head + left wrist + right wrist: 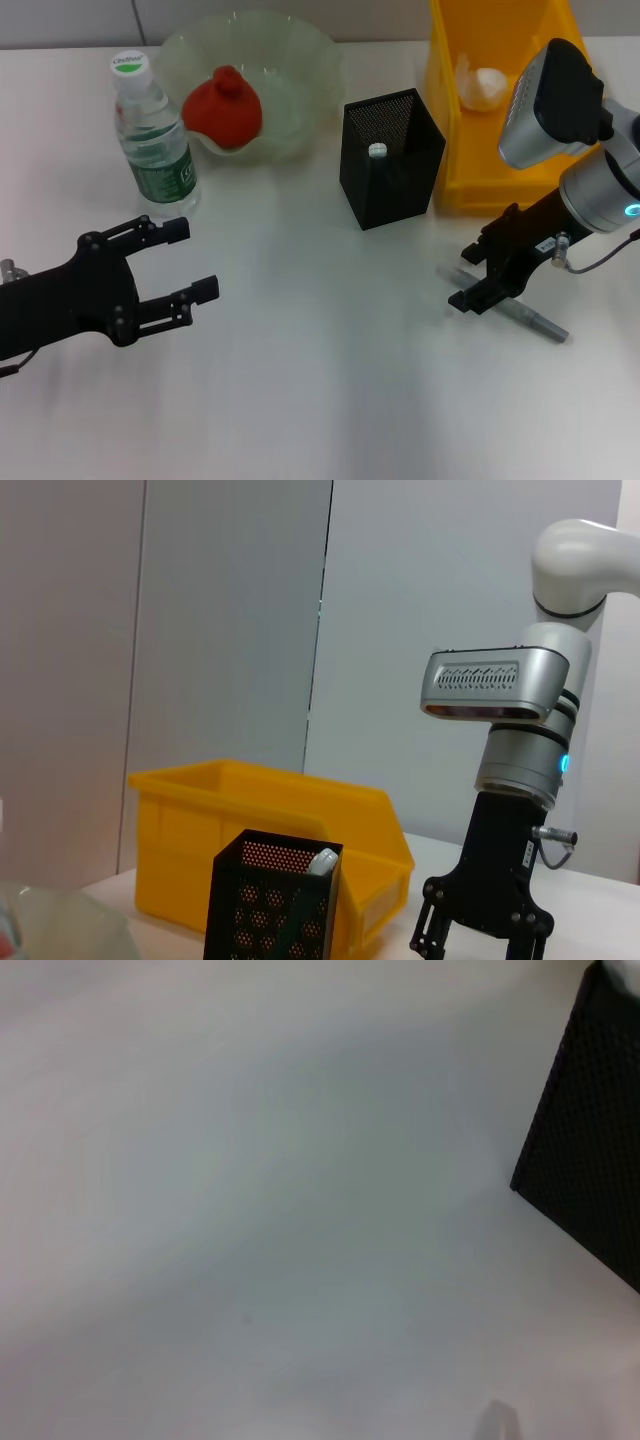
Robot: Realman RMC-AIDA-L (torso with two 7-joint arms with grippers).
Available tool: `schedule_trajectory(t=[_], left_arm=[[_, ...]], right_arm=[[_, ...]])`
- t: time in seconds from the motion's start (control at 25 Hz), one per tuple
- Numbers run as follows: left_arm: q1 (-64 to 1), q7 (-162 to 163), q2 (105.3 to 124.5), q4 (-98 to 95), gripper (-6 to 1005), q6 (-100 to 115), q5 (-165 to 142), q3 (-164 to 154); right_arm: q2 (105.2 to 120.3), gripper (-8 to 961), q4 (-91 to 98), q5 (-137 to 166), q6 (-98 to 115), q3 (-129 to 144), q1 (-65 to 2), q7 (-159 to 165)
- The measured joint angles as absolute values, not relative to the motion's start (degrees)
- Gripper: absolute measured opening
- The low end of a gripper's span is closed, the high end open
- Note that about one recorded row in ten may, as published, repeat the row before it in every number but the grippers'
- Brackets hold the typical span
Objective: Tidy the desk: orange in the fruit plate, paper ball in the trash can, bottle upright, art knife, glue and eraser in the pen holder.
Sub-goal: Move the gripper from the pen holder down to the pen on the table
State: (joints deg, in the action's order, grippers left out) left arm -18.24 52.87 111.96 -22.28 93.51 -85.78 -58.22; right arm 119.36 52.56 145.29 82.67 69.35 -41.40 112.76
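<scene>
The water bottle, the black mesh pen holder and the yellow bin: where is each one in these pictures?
water bottle (152, 140): head view, on its green label.
black mesh pen holder (398, 182): head view, on its front mesh wall.
yellow bin (235, 825): left wrist view, on its long side wall.

Art knife (530, 320): grey, lies flat on desk, middle partly hidden under right gripper (478, 283); contact between fingers and knife cannot be told.
Left arm cut by head view's left edge behind left gripper (190, 262).
Yellow bin (500, 110), beyond right gripper: top and right side cut off.
White-capped item (377, 151) in pen holder (390, 160): only cap shows, kind unclear.
Right wrist view: only pen holder corner (590, 1180), own fingers unseen.
Left wrist view: fruit plate (60, 925) cut at bottom corner, blurred.
</scene>
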Motion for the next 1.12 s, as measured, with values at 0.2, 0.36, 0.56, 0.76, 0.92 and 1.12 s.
schedule_trajectory(t=[0.2, 0.36, 0.56, 0.76, 0.92, 1.12], left_arm=[[-18.24, 52.9, 111.96, -22.32, 784, 93.51, -85.78, -58.1], [-18.23, 52.92, 111.96, -22.32, 784, 93.51, -85.78, -58.06], [-18.21, 53.11, 111.96, -22.33, 784, 93.7, -85.76, -57.58], [-18.11, 53.3, 111.96, -22.32, 784, 94.21, -85.76, -57.24], [-18.14, 53.32, 111.96, -22.33, 784, 94.41, -85.72, -56.86], [-18.16, 53.35, 111.96, -22.33, 784, 94.74, -85.69, -56.76]], right_arm=[[119.37, 678, 52.56, 145.28, 82.04, 69.52, -41.24, 112.76], [119.43, 486, 52.56, 145.27, 81.36, 70.54, -41.06, 112.8], [119.44, 397, 52.56, 145.28, 81.21, 70.84, -40.93, 112.99], [119.44, 316, 52.56, 145.48, 81.2, 70.84, -40.88, 113.03], [119.44, 278, 52.59, 145.62, 81.2, 71.03, -40.87, 113.12], [119.44, 154, 52.94, 145.57, 81.48, 71.47, -40.8, 113.23]])
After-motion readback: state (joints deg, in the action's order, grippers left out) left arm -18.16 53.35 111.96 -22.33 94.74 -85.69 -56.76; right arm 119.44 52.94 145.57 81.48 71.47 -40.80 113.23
